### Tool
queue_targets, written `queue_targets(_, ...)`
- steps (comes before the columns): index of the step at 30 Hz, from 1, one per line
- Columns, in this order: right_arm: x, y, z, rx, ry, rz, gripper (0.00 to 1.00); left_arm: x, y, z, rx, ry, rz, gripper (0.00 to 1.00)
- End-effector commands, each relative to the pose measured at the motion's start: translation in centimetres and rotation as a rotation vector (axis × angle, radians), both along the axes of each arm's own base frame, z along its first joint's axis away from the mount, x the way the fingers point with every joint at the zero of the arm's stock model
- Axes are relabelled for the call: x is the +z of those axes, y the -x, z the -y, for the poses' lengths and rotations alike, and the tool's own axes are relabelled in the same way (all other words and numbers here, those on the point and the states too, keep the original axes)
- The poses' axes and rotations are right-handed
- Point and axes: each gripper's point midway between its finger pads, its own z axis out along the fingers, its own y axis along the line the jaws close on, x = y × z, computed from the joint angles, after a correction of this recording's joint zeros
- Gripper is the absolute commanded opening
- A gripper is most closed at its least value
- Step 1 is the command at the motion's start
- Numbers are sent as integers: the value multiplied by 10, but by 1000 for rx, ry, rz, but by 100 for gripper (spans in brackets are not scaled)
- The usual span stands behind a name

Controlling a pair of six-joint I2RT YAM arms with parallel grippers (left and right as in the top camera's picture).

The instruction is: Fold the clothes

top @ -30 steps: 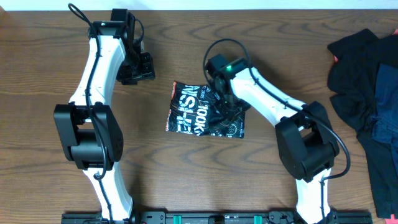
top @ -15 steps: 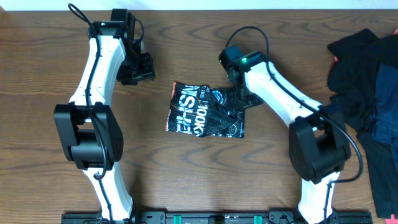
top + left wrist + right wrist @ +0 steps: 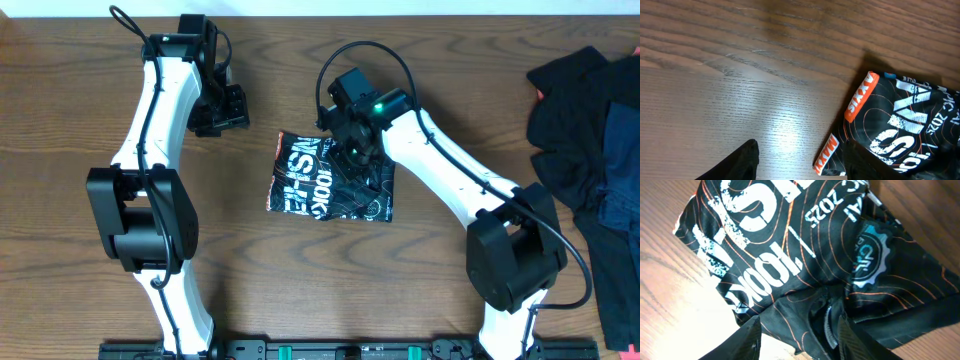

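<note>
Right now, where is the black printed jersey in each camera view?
Overhead: black printed jersey lies at the centre of the picture.
Left wrist: lower right corner, with orange tabs on its near edge.
Right wrist: it fills most of the frame.
Shared landmark: its white lettering, visible in all three.

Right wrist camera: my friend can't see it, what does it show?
A black piece of clothing with big white letters, thin orange lines and a teal gear badge lies on the wooden table. The open claw hangs over its near edge.
</note>
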Motion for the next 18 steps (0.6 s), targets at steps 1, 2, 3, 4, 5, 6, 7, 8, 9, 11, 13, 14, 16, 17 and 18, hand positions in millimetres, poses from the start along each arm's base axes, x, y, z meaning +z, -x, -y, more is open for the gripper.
queue_targets(1, -13, 4, -3, 9, -1, -43, 41, 2, 1, -1, 3, -1, 0, 56)
queue_targets(2, -15, 6, -2, 5, 5, -54, 35, 2, 1, -1, 3, -1, 0, 56)
queue_targets(3, -18, 8, -1, 6, 15, -68, 28, 2, 1, -1, 3, -1, 0, 56)
queue_targets(4, -21, 11, 2, 5, 29, -82, 22, 2, 1, -1, 3, -1, 0, 56)
queue_targets(5, -22, 12, 5, 2, 45, -90, 17, 2, 1, -1, 3, -1, 0, 56)
queue_targets(6, -25, 13, 10, -10, 70, -95, 15, 2, 1, -1, 3, -2, 0, 56)
queue_targets(7, -26, 13, 15, -16, 94, -96, 14, 2, 1, -1, 3, -1, 0, 56)
queue_targets(8, -27, 14, 18, -18, 112, -97, 14, 2, 1, -1, 3, -2, 0, 56)
queue_targets(9, -28, 15, 22, -21, 131, -99, 14, 2, 1, -1, 3, -1, 0, 56)
queue_targets(11, -28, 17, 27, -22, 152, -107, 13, 2, 1, -1, 3, -1, 0, 56)
queue_targets(13, -28, 18, 28, -24, 157, -112, 17, 2, 1, -1, 3, -1, 0, 56)
queue_targets(14, -28, 18, 28, -23, 156, -110, 18, 2, 1, -1, 3, -1, 0, 56)
queue_targets(16, -28, 16, 27, -23, 150, -101, 22, 2, 1, -1, 3, -1, 0, 56)
queue_targets(17, -28, 15, 26, -23, 148, -99, 25, 2, 1, -1, 3, -1, 0, 56)
queue_targets(18, -28, 14, 26, -23, 148, -96, 26, 2, 1, -1, 3, -1, 0, 56)
